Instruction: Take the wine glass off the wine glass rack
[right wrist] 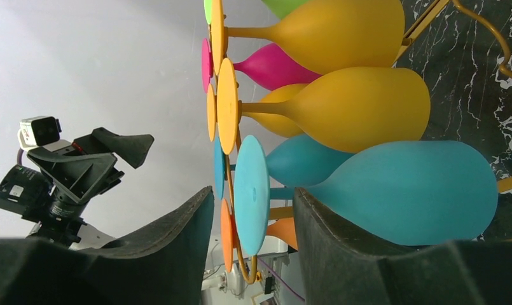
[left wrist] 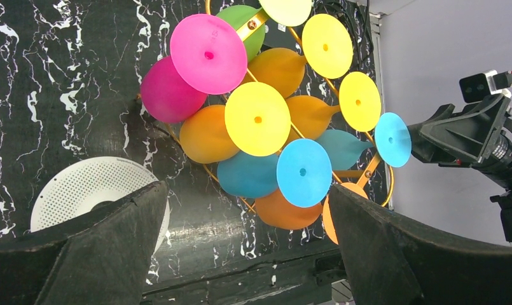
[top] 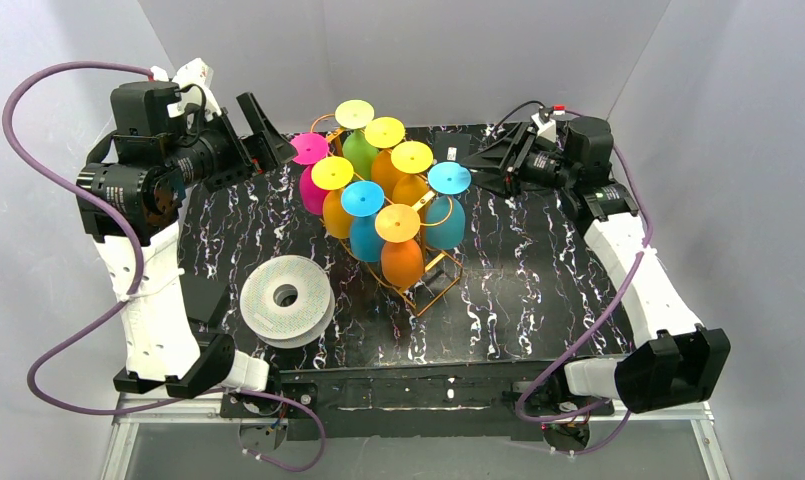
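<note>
The blue wine glass (top: 445, 220) hangs stem-up on the right side of the wine glass rack (top: 425, 300), its foot between the right gripper's (right wrist: 253, 190) parted, not-yet-pinching jaws; the wide-open left gripper (top: 268, 135) is farther off.

Teal wine glass (right wrist: 399, 190) hangs inverted; gold wire rack (left wrist: 252, 24) upright.

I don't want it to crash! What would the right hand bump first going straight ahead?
Probably the nearest blue wine glass: its round foot sits between the fingers of the right hand.
</note>
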Robot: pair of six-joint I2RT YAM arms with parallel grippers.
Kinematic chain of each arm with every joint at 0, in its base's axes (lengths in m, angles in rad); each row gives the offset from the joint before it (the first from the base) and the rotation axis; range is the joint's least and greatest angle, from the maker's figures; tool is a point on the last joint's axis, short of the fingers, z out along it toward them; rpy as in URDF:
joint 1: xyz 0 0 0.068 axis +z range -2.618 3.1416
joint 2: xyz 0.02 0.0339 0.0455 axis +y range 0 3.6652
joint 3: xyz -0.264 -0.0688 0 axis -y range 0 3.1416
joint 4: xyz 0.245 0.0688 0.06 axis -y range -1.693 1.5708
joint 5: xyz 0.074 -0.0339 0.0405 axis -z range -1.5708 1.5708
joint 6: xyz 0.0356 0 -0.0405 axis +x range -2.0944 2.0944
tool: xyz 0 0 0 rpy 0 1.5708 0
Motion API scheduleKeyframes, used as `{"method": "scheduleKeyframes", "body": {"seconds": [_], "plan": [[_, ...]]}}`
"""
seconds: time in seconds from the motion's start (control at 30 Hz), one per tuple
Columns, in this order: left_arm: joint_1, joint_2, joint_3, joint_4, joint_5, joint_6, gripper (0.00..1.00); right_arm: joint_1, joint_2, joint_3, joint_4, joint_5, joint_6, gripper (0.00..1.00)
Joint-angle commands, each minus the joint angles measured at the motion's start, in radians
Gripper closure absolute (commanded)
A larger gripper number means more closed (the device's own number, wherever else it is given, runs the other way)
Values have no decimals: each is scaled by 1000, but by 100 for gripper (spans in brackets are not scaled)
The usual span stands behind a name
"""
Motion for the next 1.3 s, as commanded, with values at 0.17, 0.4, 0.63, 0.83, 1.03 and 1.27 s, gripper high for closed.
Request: {"method": "scheduleKeyframes", "body": {"seconds": [0.17,0.4,0.63,0.83,1.03,1.27], "plan": [[-4,-27,12,-1,21,7,0,20,19,21,71,-10,12,50],[-5,-32,9,0,16,11,0,23,30,29,75,-21,15,64],[-5,-36,4,1,14,15,0,27,39,30,78,-31,17,72],[-5,-39,3,-1,7,19,0,27,43,30,91,-42,25,84],[-5,-44,-2,-2,3,24,0,28,43,32,96,-45,32,95],[-5,-50,-4,1,0,25,0,28,41,45,98,-48,40,99]]}}
